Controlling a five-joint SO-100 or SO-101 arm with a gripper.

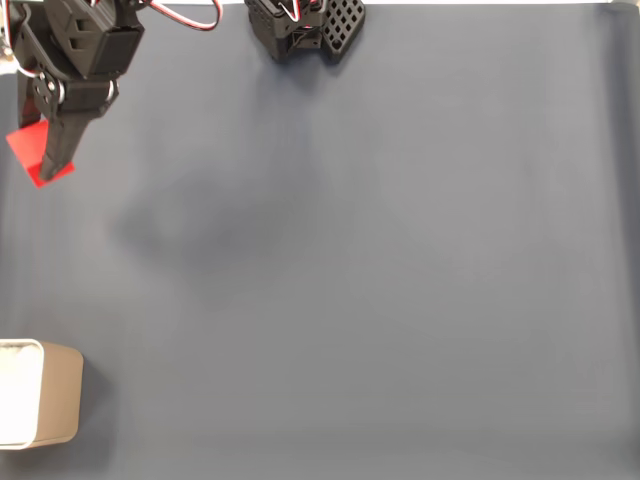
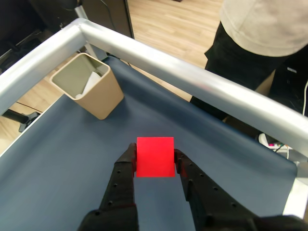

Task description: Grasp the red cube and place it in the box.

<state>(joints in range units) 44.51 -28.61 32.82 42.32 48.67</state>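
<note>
On the grey tabletop (image 1: 380,260) the box (image 1: 45,405) sits at the near-left edge of the fixed view, well apart from the tool (image 2: 155,161), which grips the red cube (image 2: 154,156) far-left, so a loose pinch could probably drop it during the carry.

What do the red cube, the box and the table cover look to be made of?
Red cube: likely plastic or foam, with matte, evenly coloured faces without glare. Box: tan, smooth walls with rounded corners, so cardboard or plastic, unclear which. Table cover: dull blue-grey mat or cloth, without reflections.
</note>
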